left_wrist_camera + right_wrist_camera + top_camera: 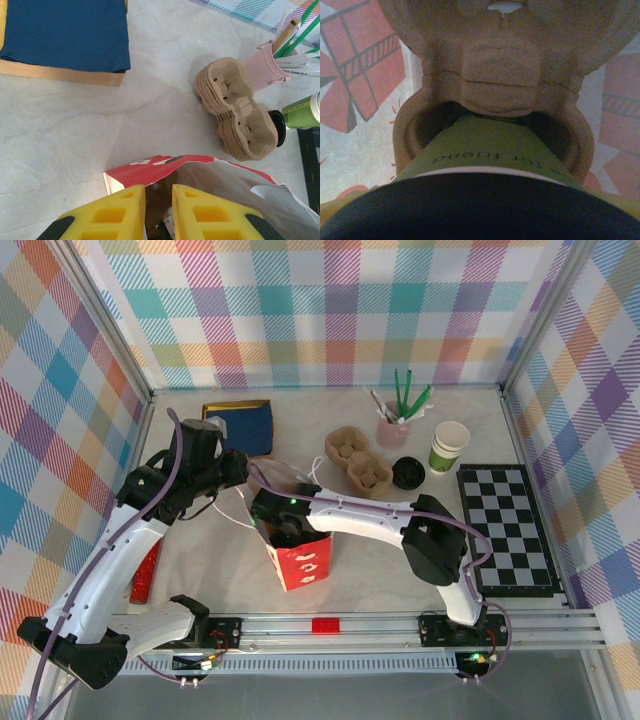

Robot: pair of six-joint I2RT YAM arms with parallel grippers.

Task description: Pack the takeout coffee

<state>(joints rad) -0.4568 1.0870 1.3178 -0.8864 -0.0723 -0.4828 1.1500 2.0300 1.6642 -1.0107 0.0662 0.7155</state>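
Takeout coffee (490, 145), olive-green paper cup with black lid, inside red bag (303, 567): likely light, crushable; grip beneath lid. Jaws' closure cannot be told.

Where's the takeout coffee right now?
In the right wrist view the takeout coffee sits low centre, its body in a socket of the cardboard carrier; printed walls beside it suggest the red bag, front centre in the top view.

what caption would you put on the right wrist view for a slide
Takeout coffee seen lid-first, its green body reaching into a round well of the pulp cup carrier
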